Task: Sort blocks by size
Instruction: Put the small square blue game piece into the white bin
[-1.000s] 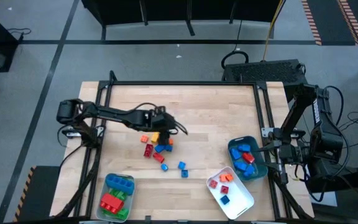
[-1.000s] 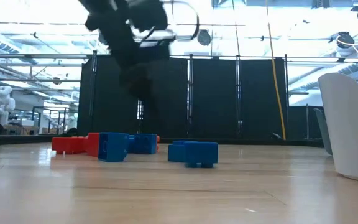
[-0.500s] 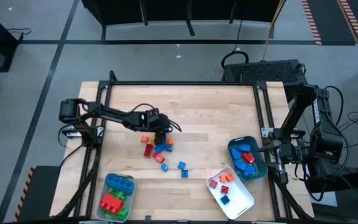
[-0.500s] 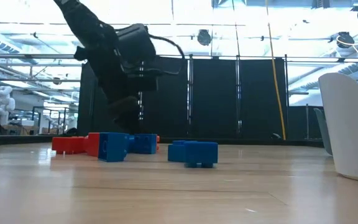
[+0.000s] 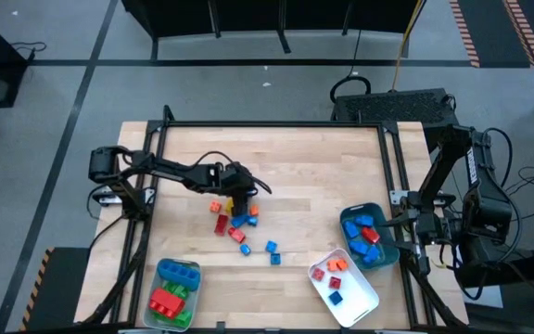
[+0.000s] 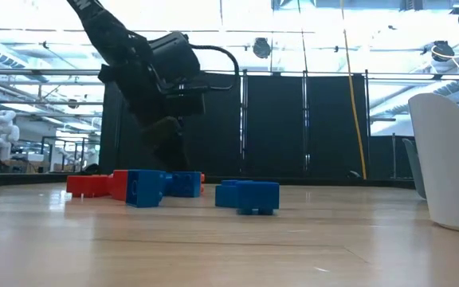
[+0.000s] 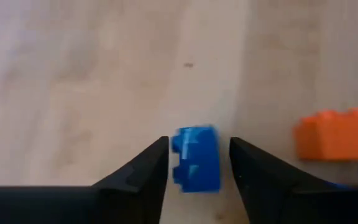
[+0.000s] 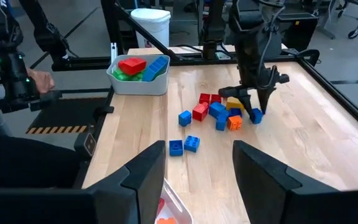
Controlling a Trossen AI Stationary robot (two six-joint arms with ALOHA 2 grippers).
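Observation:
A loose cluster of blue, red and orange blocks [image 5: 236, 221] lies on the wooden table's middle; it also shows in the low view [image 6: 146, 187]. My left gripper [image 5: 240, 198] stands over the cluster's far edge, pointing down, open. In the left wrist view its two fingers [image 7: 145, 174] stand on either side of a small blue block [image 7: 196, 158] that lies on the table, with a gap on each side. An orange block [image 7: 334, 134] lies beside it. My right gripper [image 8: 197, 165] is open and empty at the table's right edge.
A pale grey tray [image 5: 176, 289] with long green, red and blue blocks stands near left. A teal tray [image 5: 369, 237] and a white tray [image 5: 344, 289] with smaller blocks stand near right. Two blue blocks [image 5: 273, 252] lie apart from the cluster.
My left gripper has moved a little toward the table's left edge and gone down toward the far edge of the block cluster. The blocks have kept still.

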